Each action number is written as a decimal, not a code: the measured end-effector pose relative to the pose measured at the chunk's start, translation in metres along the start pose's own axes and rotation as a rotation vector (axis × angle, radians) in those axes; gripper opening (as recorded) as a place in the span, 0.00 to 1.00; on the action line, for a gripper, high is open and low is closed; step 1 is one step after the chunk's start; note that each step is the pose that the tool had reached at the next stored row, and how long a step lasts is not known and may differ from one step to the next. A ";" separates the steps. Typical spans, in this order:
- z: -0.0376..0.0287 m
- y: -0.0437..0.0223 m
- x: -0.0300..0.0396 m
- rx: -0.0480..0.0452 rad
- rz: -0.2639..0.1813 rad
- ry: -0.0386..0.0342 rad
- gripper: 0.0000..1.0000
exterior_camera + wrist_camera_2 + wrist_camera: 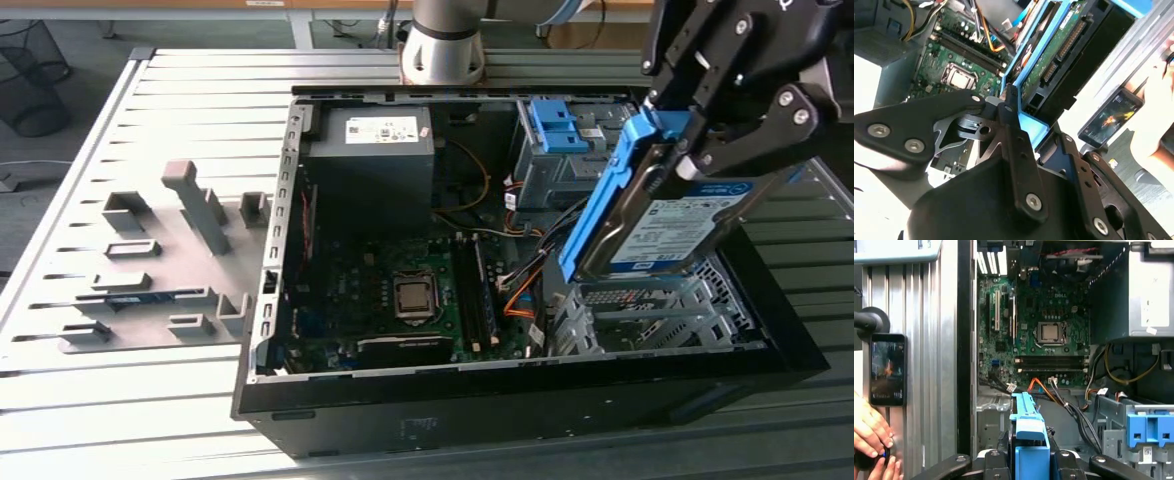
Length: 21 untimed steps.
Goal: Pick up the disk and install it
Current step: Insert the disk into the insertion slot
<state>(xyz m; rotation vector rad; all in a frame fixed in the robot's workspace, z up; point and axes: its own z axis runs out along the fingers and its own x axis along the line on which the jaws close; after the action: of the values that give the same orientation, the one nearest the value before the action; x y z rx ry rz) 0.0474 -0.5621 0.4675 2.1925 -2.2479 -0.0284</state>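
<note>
Above the drive cage (641,310) of the open computer case (534,385), the gripper (701,150) is closed on the disk (661,235), gripping its upper end and holding it tilted. The disk is probably rigid, fairly heavy and shock-sensitive. Its blue carrier (601,200) edges look the safest hold.

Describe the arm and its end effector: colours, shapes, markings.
The arm is silver-grey and cylindrical. The end effector is matte black, built from flat linkage bars pinned together with silver screws, and it carries a bit of white print near its top in the exterior view.
</note>
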 end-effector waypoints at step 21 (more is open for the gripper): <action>0.0158 -0.0225 0.0090 -0.0013 -0.005 -0.0002 0.36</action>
<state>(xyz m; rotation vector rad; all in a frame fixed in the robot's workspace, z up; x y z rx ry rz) 0.0694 -0.5715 0.4513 2.1980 -2.2416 -0.0301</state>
